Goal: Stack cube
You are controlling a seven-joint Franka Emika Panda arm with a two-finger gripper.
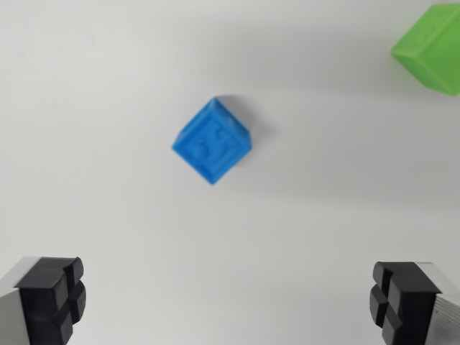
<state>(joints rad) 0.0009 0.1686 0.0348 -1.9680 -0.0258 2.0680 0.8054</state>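
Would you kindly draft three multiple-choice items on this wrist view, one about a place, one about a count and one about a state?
1. Where does the green cube sit in the wrist view?
A. lower left
B. upper right, cut by the edge
C. dead centre

2. How many cubes show?
A. one
B. two
C. four

3. How does the gripper stand?
A. open, holding nothing
B. shut on the blue cube
C. shut on the green cube

Answers:
1 B, it lies in the top right corner, partly out of frame.
2 B, only the blue cube and the green one appear on the white table.
3 A, the black fingertips stand wide apart with bare table between them.
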